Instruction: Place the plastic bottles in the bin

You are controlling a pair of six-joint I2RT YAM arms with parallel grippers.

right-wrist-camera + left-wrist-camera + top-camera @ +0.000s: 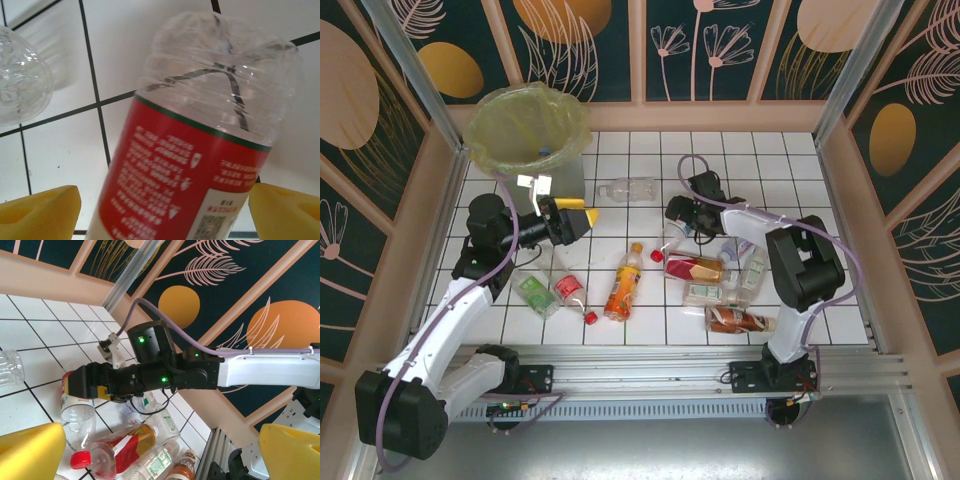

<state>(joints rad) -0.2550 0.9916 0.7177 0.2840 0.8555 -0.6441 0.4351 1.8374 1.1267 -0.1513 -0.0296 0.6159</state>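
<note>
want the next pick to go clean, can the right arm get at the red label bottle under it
Probably yes: the right gripper stands open astride the red-labelled bottle, which lies between its fingers with nothing over it. The clear bottle nearby sits apart, outside the jaws.

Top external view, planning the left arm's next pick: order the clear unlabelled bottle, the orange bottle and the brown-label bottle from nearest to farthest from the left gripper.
1. Clear unlabelled bottle: just beyond the left gripper, slightly to its right.
2. Orange bottle: mid-table, on the near side.
3. Brown-label bottle: far to the right, towards the near edge.
</note>
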